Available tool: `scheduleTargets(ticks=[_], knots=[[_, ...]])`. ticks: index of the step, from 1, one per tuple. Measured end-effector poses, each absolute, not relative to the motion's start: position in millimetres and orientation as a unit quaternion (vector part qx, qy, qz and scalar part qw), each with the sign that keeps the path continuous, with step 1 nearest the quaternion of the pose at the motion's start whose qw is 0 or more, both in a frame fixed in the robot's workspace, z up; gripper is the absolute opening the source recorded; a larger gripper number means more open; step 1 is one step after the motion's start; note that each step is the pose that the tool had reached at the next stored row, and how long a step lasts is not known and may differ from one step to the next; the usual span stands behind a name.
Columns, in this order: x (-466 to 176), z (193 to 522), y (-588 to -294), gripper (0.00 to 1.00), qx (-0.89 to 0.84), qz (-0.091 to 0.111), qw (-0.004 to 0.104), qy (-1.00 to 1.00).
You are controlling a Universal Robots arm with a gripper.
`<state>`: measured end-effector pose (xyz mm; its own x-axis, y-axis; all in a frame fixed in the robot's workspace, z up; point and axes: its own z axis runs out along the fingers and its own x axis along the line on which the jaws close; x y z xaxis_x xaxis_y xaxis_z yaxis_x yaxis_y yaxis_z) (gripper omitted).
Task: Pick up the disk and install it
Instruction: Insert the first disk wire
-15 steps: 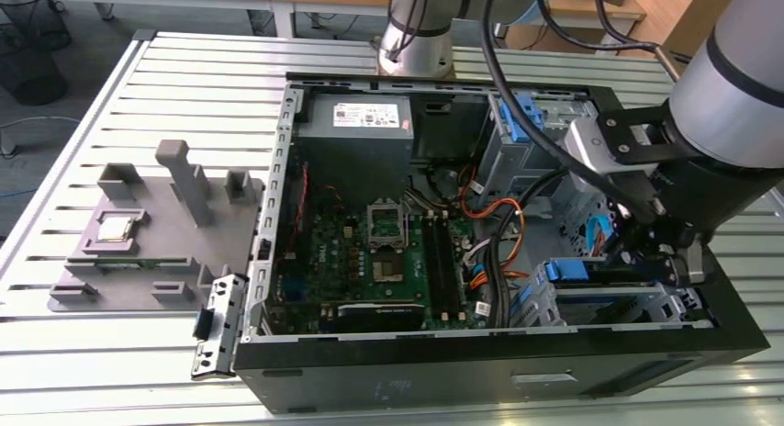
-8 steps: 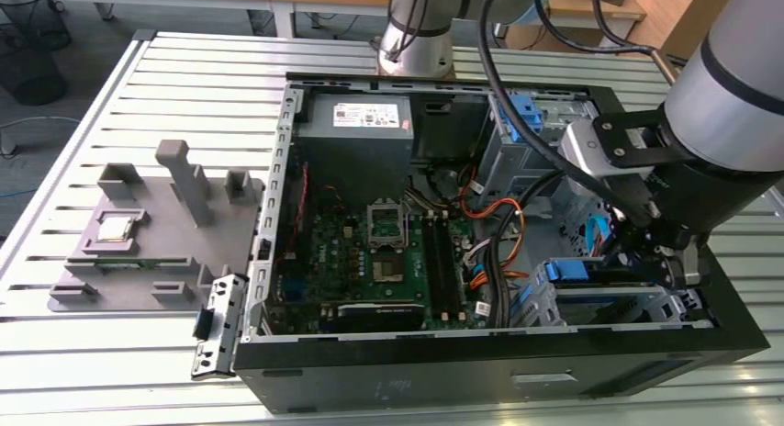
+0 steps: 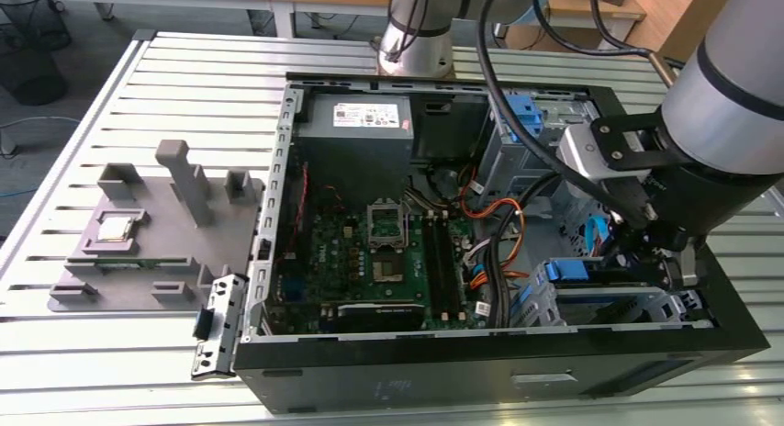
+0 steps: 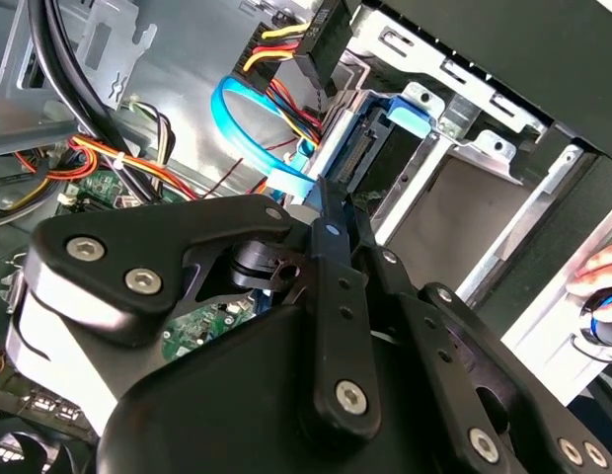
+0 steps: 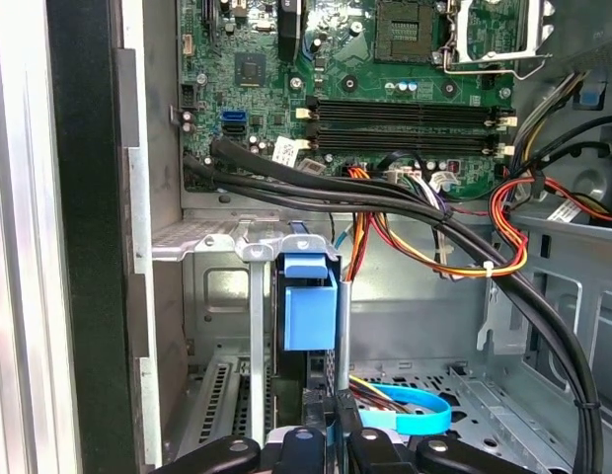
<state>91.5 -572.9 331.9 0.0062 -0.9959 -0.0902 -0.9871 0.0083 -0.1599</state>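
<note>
The gripper (image 5: 338, 434) sits low inside the case, its black linkage closed on the disk (image 5: 308, 306) (blue bracket, standing on edge in the metal bay (image 5: 217, 242)). Beyond them black cables (image 5: 326, 188) cross before the green motherboard (image 5: 385, 89).

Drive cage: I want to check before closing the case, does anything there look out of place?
The disk stands in the drive cage with its blue bracket reaching the rim, so it may not be fully seated. A blue flat cable curls loose on the case floor nearby.
</note>
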Motion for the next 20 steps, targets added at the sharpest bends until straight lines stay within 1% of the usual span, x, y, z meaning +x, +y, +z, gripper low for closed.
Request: scheduleTargets(ticks=[20], knots=[[91.5,325.5,-572.8,0.17,-0.704,-0.024,0.089,0.704]])
